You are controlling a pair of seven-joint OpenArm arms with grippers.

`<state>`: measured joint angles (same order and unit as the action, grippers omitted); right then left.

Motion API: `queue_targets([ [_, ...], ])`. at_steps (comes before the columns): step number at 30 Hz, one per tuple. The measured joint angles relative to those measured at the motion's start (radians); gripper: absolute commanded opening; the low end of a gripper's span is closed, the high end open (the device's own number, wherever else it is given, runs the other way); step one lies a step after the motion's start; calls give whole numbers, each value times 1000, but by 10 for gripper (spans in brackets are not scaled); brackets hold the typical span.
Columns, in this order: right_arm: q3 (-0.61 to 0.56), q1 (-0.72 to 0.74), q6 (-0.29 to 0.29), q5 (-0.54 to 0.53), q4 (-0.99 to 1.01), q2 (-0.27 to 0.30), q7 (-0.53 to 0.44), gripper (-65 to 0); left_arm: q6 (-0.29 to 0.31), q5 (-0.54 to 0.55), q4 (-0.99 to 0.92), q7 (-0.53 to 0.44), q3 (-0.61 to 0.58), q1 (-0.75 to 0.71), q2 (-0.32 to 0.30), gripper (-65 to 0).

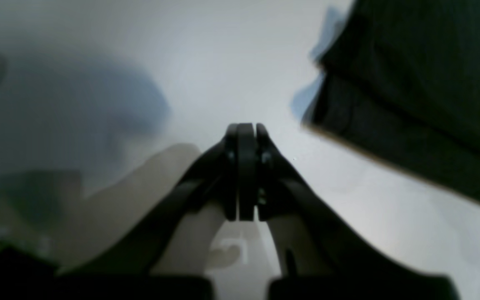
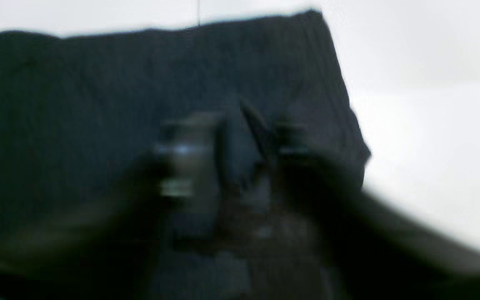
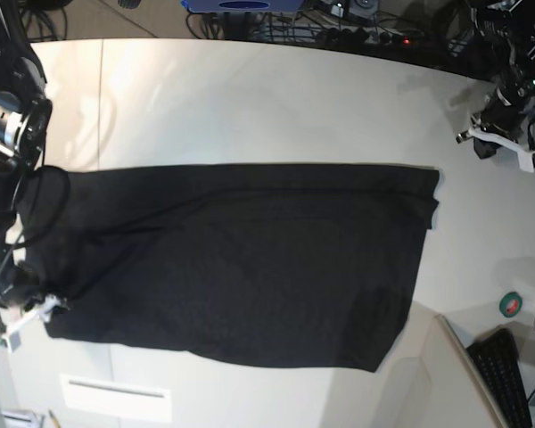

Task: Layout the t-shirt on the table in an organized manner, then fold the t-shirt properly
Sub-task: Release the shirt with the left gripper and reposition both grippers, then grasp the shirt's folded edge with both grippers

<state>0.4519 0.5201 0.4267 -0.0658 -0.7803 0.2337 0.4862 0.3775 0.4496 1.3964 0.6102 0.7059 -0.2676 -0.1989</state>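
Note:
The black t-shirt (image 3: 241,259) lies spread flat across the off-white table (image 3: 250,107), plain side up, with no print showing. My left gripper (image 3: 501,143) is at the far right, apart from the shirt. In the left wrist view it (image 1: 245,129) is shut and empty above the table (image 1: 223,62), with the shirt's edge (image 1: 411,104) to its upper right. My right gripper (image 3: 22,319) is at the shirt's lower-left corner. The right wrist view is blurred: the fingers (image 2: 181,162) stand over the shirt (image 2: 98,104) with a ridge of cloth between them, and the grip is unclear.
A small white plate (image 3: 116,397) lies near the front edge below the shirt. A green tape roll (image 3: 512,304) and a keyboard (image 3: 508,374) sit at the right. Cables run along the far edge.

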Motion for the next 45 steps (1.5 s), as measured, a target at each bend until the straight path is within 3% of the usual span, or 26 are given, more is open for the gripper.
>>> queue_targets([
  [1, 0, -29, 0, -1, -40, -2, 8, -209, 0, 0, 0, -1, 5, -1, 8, -592],
  [5, 35, -219, -9, -94, -337, -17, 73, -248, 1, 8, 5, -11, 3, -5, 65, -309],
  [7, 45, -311, -4, -145, -479, -19, 135, -255, 1, 8, 3, -12, 3, -10, 99, -222],
  [9, 61, -402, -12, -199, -597, -22, 161, -257, 1, 4, -5, 0, 1, -2, 115, -194],
  [15, 81, -632, 0, -264, -776, -61, 180, -258, 1, 8, -126, -21, 7, 125, 110, -194],
  [22, 85, -712, 0, -267, -797, -69, 169, -258, 1, 8, -203, -26, 5, 183, 111, -199],
  [28, 285, -698, 0, -266, -790, -196, 179, -254, 6, 22, -271, -43, 4, 219, 106, -380],
  [33, 335, -645, 0, -271, -666, -201, 170, -254, 6, 22, -282, -46, -62, 223, 105, -497],
  [37, 424, -582, 0, -261, -504, -201, 178, -252, 15, 22, -297, -42, -61, 226, 108, -634],
  [45, 492, -438, 27, -269, -281, -144, 161, -245, 16, 23, -298, -31, -57, 226, 104, -650],
])
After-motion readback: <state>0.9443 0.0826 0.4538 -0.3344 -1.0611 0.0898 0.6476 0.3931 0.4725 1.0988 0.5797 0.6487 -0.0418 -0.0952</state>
